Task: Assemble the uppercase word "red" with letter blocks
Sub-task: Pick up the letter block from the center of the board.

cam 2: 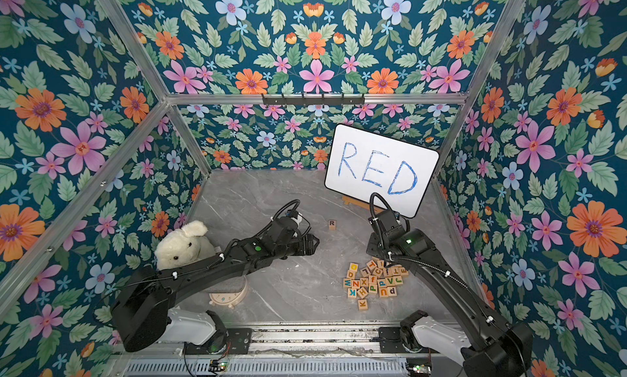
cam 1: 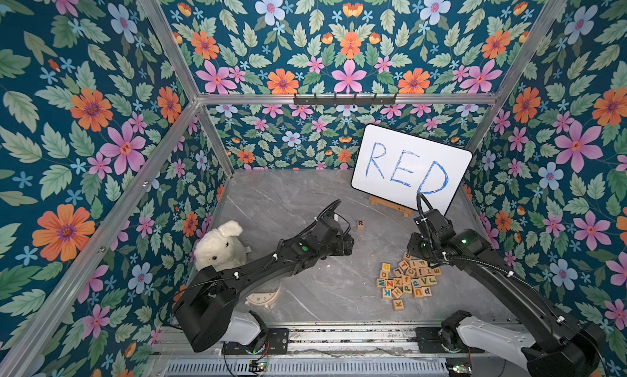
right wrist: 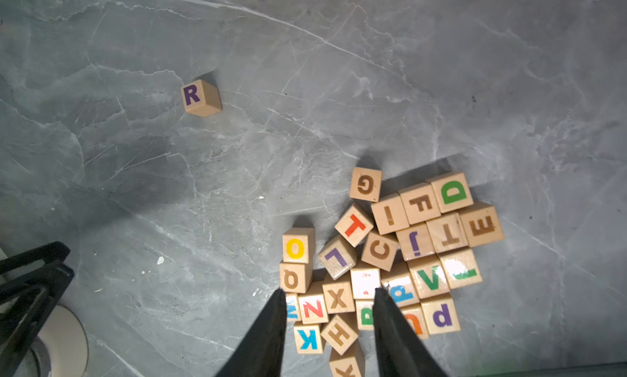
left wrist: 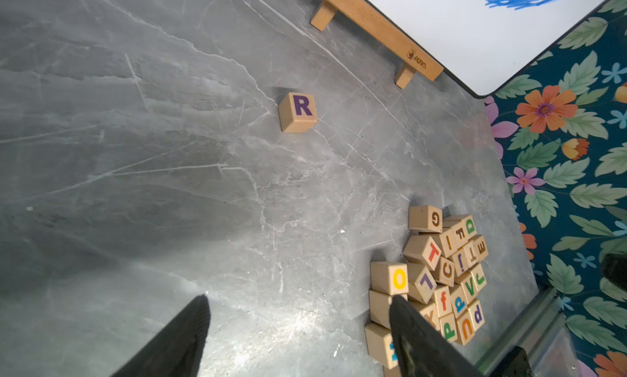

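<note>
We see the R block alone on the desk, letter up, well apart from the pile of letter blocks. The D block and E block sit at the pile's edge, pressed against the F block and the brown T block.

Our right tool hovers over the pile with its jaws parted and nothing between them. Our left tool hangs over bare desk, jaws wide apart and empty.

We judge the crowding to be the main risk. A finger coming down beside E or D may land on a neighbour instead, tipping it or rolling the wanted letter face-down. We could also pinch two blocks at once. A careless sweep toward R may nudge it askew and spoil the row's start.
</note>
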`<state>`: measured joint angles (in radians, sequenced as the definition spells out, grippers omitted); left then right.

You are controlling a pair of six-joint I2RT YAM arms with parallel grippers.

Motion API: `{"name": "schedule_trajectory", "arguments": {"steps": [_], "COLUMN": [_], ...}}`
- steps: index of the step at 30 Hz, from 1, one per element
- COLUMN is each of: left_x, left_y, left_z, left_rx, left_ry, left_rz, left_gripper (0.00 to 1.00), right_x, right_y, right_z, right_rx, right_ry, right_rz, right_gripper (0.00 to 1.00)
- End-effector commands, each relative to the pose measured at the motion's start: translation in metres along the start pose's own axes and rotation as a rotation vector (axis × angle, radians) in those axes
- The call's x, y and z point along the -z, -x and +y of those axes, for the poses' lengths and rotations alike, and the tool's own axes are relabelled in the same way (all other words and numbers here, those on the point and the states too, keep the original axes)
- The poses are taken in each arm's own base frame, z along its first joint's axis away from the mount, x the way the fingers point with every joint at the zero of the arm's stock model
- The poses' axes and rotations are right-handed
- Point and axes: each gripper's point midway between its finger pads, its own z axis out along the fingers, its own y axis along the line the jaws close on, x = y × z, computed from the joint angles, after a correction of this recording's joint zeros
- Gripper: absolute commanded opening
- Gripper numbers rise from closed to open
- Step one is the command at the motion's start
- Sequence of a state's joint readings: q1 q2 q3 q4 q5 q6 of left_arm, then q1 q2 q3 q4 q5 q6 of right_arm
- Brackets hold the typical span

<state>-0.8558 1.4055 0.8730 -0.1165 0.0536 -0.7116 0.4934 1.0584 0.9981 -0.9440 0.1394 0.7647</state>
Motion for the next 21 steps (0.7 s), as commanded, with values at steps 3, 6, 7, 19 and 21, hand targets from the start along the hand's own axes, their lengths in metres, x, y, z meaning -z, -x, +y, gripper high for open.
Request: {"name": "schedule_trajectory", "arguments": {"steps": [3,6,7,19,21], "left_x": [0.001,0.002,0.001,-0.003,-0.003], "left_y": [-0.001,-0.004,-0.005,-0.009,-0.011], "left_z": [-0.005,-0.007,-0.008,0.000,0.001], "left_rx": [0.010,0.020,0.019,0.015,0.030], "left_ry": [-0.029,-0.039,-0.047,-0.018,-0.023], "left_rz": [0.006,0.018,0.024,0.025,0.027], "left_gripper": [0.85,0.85,0.85,0.85,0.84], "right_x": [-0.002,-0.005,-0.007,-0.015,-0.017], "right_y": [-0.021,-0.030,-0.033,-0.037,-0.038], "right_z": [-0.028,-0.041,-0.044,-0.065,-0.073], "right_rx": [-0.131,-0.226,-0.246,-0.316,-0.334], "right_ry": [-0.080,-0.122,-0.130,-0.194,-0.213], "right_rz": [0.033,0.036,0.037,0.008,0.014], "right_gripper": [0.44,0.44,0.44,0.45,0.45]}}
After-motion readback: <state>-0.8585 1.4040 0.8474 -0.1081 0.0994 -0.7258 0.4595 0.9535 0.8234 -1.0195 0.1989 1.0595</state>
